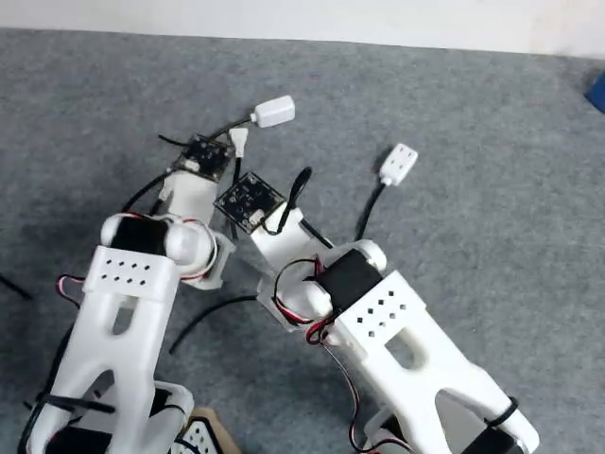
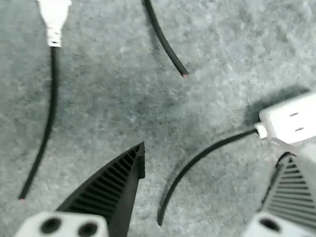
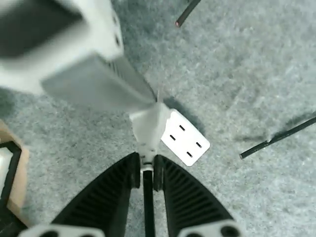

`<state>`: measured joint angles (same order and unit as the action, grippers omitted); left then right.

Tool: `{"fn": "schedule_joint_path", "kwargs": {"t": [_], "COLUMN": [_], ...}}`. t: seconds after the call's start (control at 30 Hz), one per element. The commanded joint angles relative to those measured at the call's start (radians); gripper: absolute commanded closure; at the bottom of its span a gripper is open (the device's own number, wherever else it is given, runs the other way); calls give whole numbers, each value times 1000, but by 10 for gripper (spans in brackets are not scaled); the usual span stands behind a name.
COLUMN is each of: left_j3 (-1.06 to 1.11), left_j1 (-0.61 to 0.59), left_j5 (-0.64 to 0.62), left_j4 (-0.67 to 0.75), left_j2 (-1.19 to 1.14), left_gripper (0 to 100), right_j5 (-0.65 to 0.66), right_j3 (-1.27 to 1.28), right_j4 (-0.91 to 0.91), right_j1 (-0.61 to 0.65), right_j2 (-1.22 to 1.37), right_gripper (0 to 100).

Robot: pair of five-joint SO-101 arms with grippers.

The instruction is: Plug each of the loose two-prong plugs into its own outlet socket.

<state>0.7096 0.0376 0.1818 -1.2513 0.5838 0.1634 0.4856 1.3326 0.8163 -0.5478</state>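
Holding for insertion: plug [image 3: 148,126] is pinched at its neck by right gripper [image 3: 146,158], leaving its head free to aim | outlet socket [image 3: 185,139] lies just beside, toward far edge of table [image 1: 492,104] | left gripper [image 2: 217,153] is spread wide, nothing held, seemingly for bracing.

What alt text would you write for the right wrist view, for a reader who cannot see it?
The right tool is shut on the neck of a white plug, beside a white outlet socket lying on grey carpet. The left tool hangs close beside it.

White connector [image 2: 54,17] cropped at edge, perhaps a plug.
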Motion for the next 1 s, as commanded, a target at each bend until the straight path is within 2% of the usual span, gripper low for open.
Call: {"fn": "schedule_joint_path", "kwargs": {"t": [0.0,0.17,0.27,0.47,0.53,0.77,0.83,0.97], "left_j3": [28,64,64,24,28,156,188,217], "left_j1": [56,82,76,-104,-120,-127,-142,-182], "left_j5": [-5,-5,-5,-9,-9,-8,-6,-6], "left_j4": [18,52,52,54,54,157,186,224], "left_j2": [1,1,1,1,1,1,1,1], "left_gripper": [599,599,599,599,599,599,599,599], "right_j5": [2,23,49,163,164,176,198,206], "right_j3": [-71,-102,-111,-182,-223,-607,-702,-734], "right_j4": [24,70,107,222,228,426,432,432], "right_j1": [10,5,-41,-216,-246,-186,-177,-151], "right_j2": [-30,-28,-27,90,163,515,607,727], "right_gripper": [991,991,991,991,991,991,991,991]}}
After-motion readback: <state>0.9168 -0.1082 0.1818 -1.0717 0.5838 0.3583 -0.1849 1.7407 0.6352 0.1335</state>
